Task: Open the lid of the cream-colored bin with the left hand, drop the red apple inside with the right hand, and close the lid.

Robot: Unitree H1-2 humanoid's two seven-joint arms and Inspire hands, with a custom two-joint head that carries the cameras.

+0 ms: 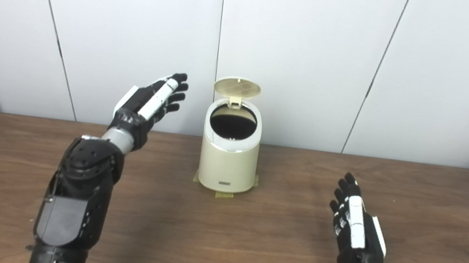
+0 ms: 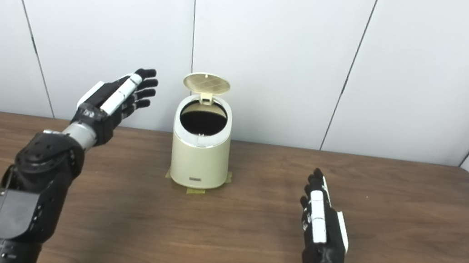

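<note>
Left eye view: the bin (image 1: pixel 230 151) stands at the far middle of the table (image 1: pixel 431 232), its lid (image 1: pixel 237 87) tipped up and back on its hinge. The inside is dark, so whether the apple lies in there cannot be told; no apple shows on the table. Bits of tape (image 1: pixel 224 194) peek out under the bin's base. The left hand (image 1: pixel 153 102) is raised to the left of the bin, apart from it, fingers spread and holding nothing. Its forearm covers part of the near left table.

Right eye view: the right hand (image 2: pixel 320 221) hovers low over the near right table, well apart from the bin, fingers straight and a little apart, empty. Its arm is cut off by the bottom edge. Behind the table stands a white paneled wall (image 2: pixel 274 41).
</note>
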